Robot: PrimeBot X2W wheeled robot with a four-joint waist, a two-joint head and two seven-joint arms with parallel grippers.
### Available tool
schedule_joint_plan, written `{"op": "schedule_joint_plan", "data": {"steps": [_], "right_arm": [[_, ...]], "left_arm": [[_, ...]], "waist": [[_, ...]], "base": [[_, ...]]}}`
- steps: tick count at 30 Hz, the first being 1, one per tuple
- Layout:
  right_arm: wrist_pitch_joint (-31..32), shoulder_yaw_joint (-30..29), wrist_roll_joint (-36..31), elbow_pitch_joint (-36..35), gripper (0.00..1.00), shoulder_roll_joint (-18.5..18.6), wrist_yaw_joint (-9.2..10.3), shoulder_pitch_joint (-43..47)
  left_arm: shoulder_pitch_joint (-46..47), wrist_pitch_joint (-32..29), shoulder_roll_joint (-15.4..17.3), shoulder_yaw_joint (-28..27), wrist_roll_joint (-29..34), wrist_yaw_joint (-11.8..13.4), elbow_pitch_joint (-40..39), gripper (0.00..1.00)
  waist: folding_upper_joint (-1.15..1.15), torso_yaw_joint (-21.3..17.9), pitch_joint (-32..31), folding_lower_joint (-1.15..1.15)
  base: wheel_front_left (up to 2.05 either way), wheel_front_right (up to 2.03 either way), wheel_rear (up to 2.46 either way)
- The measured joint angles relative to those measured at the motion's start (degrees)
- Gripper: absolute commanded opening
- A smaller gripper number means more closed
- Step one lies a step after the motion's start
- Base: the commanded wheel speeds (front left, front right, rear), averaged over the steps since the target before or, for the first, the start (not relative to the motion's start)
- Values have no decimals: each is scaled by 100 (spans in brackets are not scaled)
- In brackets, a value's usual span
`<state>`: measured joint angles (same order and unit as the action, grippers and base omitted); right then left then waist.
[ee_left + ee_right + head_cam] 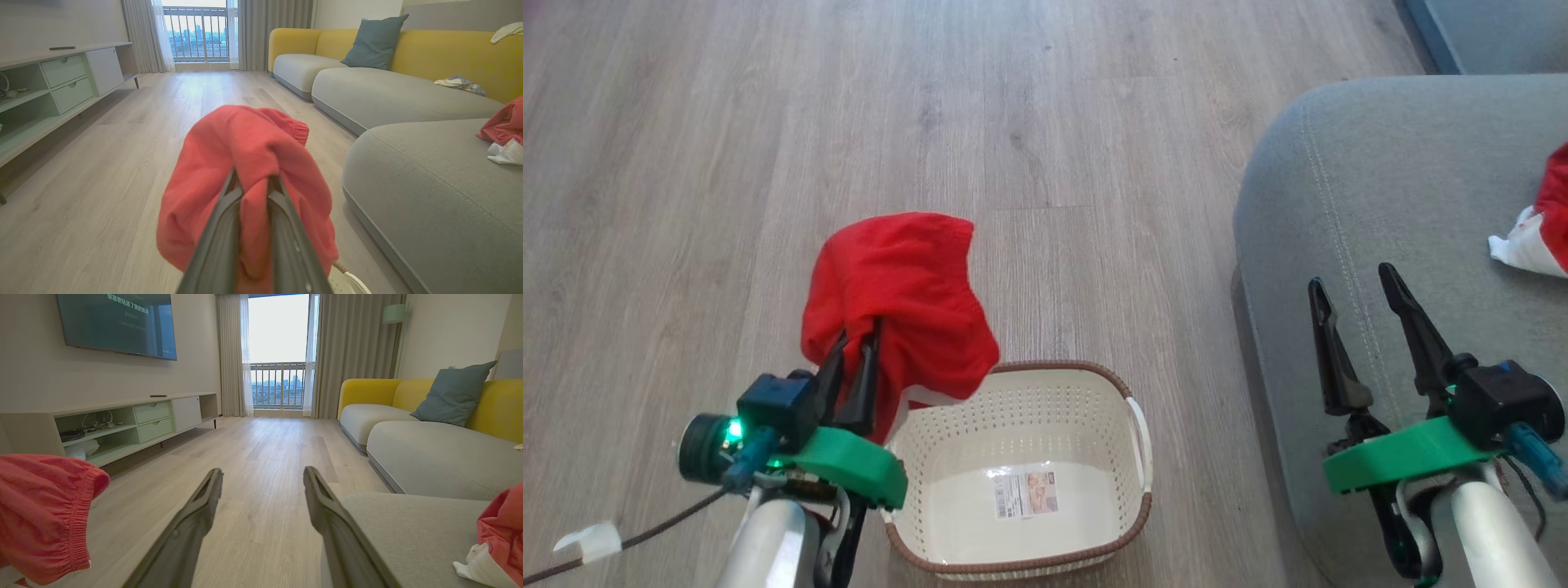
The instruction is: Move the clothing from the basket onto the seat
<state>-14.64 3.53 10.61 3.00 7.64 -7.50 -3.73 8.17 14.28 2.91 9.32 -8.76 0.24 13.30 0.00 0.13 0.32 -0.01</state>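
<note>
Clothing: red fabric garment (907, 278) is clamped in left gripper (859, 331), held above cream plastic basket (1045, 369), with grey fabric seat (1380, 188) at 3 o'clock. Right gripper (1349, 275) is spread wide, empty.

A: How is the basket (1029, 416) sitting?

B: It is standing upright on the wooden floor (768, 163), just beside the grey seat (1405, 204). It is showing cream perforated walls, a brown rim and a paper label (1025, 494) on its bottom.

A: And the two red pieces?

B: One red garment (898, 302) is hanging bunched, pinched by the left gripper (858, 331), and overlapping the basket's far left corner in the head view. The other garment (1553, 212), with white trim showing, is lying crumpled on the seat.
</note>
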Motion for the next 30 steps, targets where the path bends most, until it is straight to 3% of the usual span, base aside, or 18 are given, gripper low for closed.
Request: {"op": "schedule_joint_plan", "data": {"steps": [10,22,30], "right_arm": [[0,267,-2,-154,100,14,0,7],[0,1691,108,-556,100,603,0,-65],[0,2425,-168,-595,100,975,0,-526]], "left_arm": [[-23,0,-9,77,-89,-37,-435,0],[203,0,-13,199,-77,-417,-924,0],[303,1,-16,610,40,-664,-1063,0]], "waist": [[0,31,19,0],[0,-3,91,0],[0,-9,47,1]], "base": [[0,0,0],[0,0,0],[0,0,0]]}}
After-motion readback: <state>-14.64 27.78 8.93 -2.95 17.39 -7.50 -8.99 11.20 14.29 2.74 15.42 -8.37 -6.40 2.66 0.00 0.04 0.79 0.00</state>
